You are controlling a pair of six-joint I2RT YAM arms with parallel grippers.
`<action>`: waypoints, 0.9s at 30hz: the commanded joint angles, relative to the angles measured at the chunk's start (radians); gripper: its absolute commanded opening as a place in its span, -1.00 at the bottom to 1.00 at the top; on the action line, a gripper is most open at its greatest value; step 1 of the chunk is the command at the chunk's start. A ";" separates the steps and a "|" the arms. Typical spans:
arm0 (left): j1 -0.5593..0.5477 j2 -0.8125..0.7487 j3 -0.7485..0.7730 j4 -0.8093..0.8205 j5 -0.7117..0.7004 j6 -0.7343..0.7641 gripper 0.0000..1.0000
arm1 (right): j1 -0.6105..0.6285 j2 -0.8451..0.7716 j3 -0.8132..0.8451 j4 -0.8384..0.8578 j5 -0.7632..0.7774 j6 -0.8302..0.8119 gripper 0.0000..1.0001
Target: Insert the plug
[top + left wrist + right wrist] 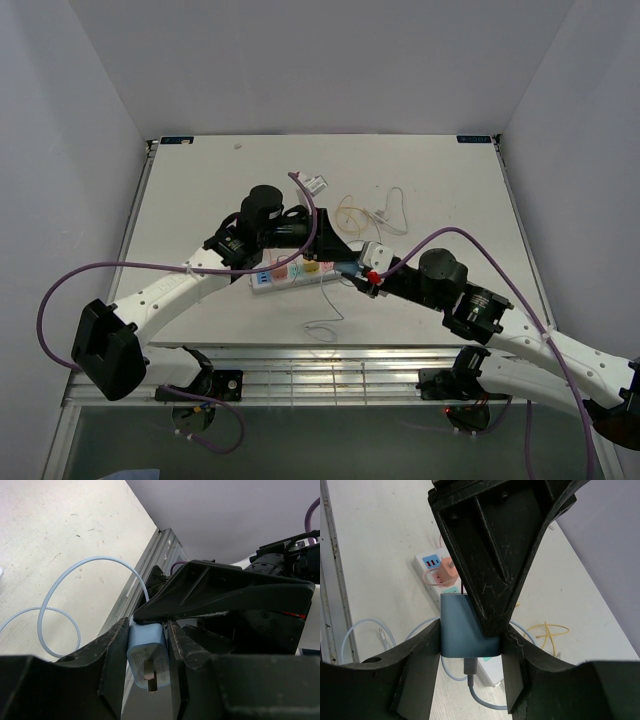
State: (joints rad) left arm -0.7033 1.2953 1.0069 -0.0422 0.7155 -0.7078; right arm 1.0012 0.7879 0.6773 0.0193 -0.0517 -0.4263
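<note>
The left gripper point(145, 652) is clamped on the pale blue plug point(146, 647), a small rounded block with two flat metal prongs showing and a pale blue cable point(100, 558) looping over the table. It is held mid-table, by the right end of the white power strip point(295, 273). The right gripper point(470, 645) is clamped on the same plug.

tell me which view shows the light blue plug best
Left wrist: the light blue plug fills the gap in the left claw, body and metal prongs clear. In the top external view the arms hide it; the right wrist view shows this same plug from its other side.
</note>
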 commanded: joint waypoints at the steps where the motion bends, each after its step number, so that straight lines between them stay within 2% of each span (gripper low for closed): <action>1: -0.021 -0.050 -0.008 0.033 0.059 -0.012 -0.88 | -0.003 -0.004 0.044 0.065 0.033 -0.019 -0.81; 2: -0.021 -0.051 -0.010 0.034 0.070 -0.015 -1.00 | -0.003 -0.004 0.045 0.068 0.038 -0.019 -0.81; 6: -0.022 -0.062 -0.017 0.034 0.067 -0.024 -1.00 | -0.004 -0.004 0.051 0.068 0.091 -0.022 -0.79; 8: -0.022 -0.068 -0.028 0.034 0.047 -0.036 -1.00 | -0.004 -0.001 0.050 0.070 0.119 -0.016 -0.60; 9: -0.022 -0.076 -0.031 0.034 0.015 -0.039 -1.00 | -0.004 0.001 0.051 0.070 0.128 -0.006 -0.40; 10: -0.022 -0.080 -0.034 0.034 -0.013 -0.047 -1.00 | -0.004 0.002 0.051 0.071 0.131 0.003 0.27; 13: -0.021 -0.093 -0.033 0.021 -0.129 -0.061 -1.00 | -0.004 0.011 0.064 0.059 0.160 0.099 0.89; 14: -0.021 -0.094 -0.030 0.021 -0.154 -0.062 -1.00 | -0.004 0.010 0.068 0.032 0.162 0.172 0.96; 16: -0.022 -0.102 -0.030 0.027 -0.241 -0.076 -1.00 | -0.004 0.002 0.070 0.004 0.214 0.268 0.80; 19: -0.022 -0.110 -0.024 0.021 -0.344 -0.079 -1.00 | -0.004 -0.050 0.054 -0.024 0.330 0.484 0.80; 23: -0.022 -0.119 -0.019 0.033 -0.499 -0.085 -1.00 | -0.004 -0.169 0.027 -0.084 0.296 0.696 0.80; 24: -0.022 -0.119 -0.019 0.034 -0.510 -0.093 -1.00 | -0.003 -0.185 0.016 -0.078 0.276 0.766 0.80; 27: -0.021 -0.140 -0.039 0.116 -0.515 -0.113 -1.00 | -0.006 -0.207 0.016 -0.070 0.254 0.845 0.80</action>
State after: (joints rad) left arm -0.7227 1.2125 0.9741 -0.0128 0.2752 -0.7963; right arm 0.9974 0.5934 0.6903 -0.0639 0.2092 0.2451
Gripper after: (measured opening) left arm 0.422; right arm 0.903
